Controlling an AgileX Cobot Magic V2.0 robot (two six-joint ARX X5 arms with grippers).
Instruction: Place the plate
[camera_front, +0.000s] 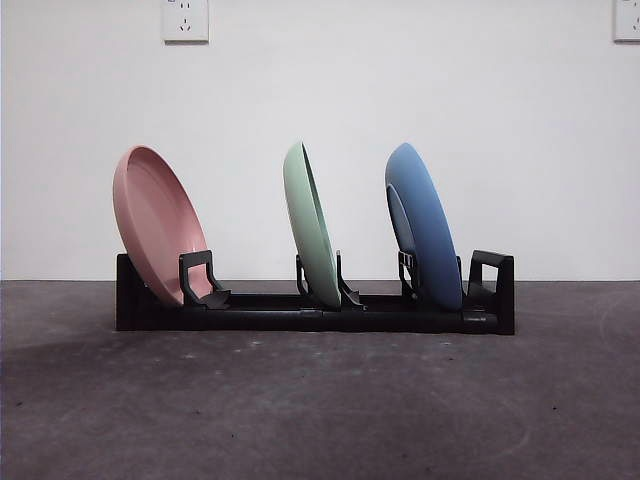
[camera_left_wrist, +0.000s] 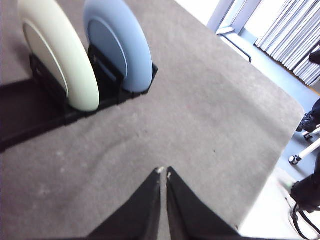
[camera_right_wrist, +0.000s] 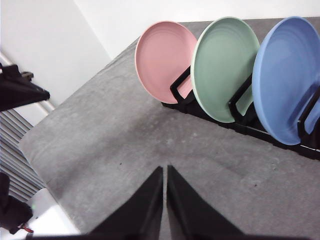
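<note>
Three plates, pink (camera_front: 158, 222), green (camera_front: 311, 222) and blue (camera_front: 424, 222), stand in the black rack (camera_front: 300, 310), well ahead of both grippers. Left gripper (camera_left_wrist: 162, 172) and right gripper (camera_right_wrist: 164, 169) hover with jaws together, holding nothing. The work is not over; both grippers are about to open. The rack's slots are partly hidden by the plates.

No legible text, labels, brands, nos. or signs in any view. Plates, rack, table, wall and wall sockets carry no readable markings.
</note>
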